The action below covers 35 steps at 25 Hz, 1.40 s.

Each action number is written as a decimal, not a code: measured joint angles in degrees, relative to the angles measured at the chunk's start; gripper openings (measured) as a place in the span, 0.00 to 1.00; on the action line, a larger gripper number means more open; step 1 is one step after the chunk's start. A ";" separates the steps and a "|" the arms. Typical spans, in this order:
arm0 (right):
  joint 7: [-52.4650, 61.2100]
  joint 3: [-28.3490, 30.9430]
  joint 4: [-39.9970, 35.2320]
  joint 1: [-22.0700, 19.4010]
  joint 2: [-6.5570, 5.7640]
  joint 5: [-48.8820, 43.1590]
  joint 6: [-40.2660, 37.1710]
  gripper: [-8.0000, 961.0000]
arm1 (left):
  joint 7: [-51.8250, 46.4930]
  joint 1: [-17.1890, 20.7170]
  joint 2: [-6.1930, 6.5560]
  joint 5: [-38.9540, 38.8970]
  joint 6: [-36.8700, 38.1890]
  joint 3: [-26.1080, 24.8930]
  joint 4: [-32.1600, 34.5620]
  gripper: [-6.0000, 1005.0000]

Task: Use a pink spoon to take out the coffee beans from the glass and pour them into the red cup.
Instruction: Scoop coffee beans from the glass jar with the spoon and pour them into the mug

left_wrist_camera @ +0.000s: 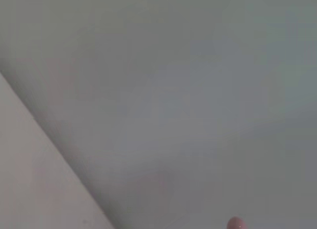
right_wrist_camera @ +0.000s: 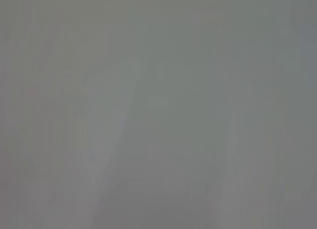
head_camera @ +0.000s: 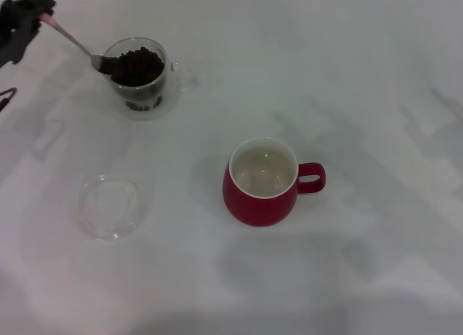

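White tabletop fills the frame. At upper left the left gripper (head_camera: pixel 29 17) pinches the pink spoon (head_camera: pixel 72 40) by its handle, arm reaching in from the corner, spoon angled down with its bowl at the rim of the glass (head_camera: pixel 137 73) among the coffee beans (head_camera: pixel 136 65). A tilted lift could spill beans before reaching the red cup (head_camera: pixel 264 181) at centre. The right gripper is out of view.
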 joint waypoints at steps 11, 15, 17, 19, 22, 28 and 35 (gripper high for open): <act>0.75 -0.03 -0.12 0.94 0.09 -0.14 0.11 0.69 | 1.50 1.52 1.27 -1.28 7.10 0.46 0.51 0.13; 0.76 -0.02 -0.31 1.13 0.19 -0.10 0.26 0.69 | 1.52 0.99 1.65 -0.83 8.54 0.99 0.34 0.13; 0.69 0.00 -0.68 1.14 0.20 -0.10 0.28 0.69 | 1.08 0.54 1.75 -0.35 9.19 1.70 0.29 0.13; 0.57 0.00 -1.02 1.15 0.20 -0.11 0.29 0.69 | 0.62 -0.02 1.75 0.12 9.85 2.24 0.17 0.13; 0.35 0.00 -1.50 1.15 0.20 -0.13 0.31 0.69 | -0.24 -0.97 1.76 0.56 10.55 3.69 0.08 0.13; 0.30 0.00 -2.38 1.24 0.26 -0.10 0.42 0.69 | -1.93 -3.64 1.23 1.03 12.75 7.21 0.10 0.12; 0.30 0.00 -2.99 1.17 0.36 -0.14 0.44 0.69 | -2.56 -6.91 -0.23 1.16 13.67 12.18 0.08 0.13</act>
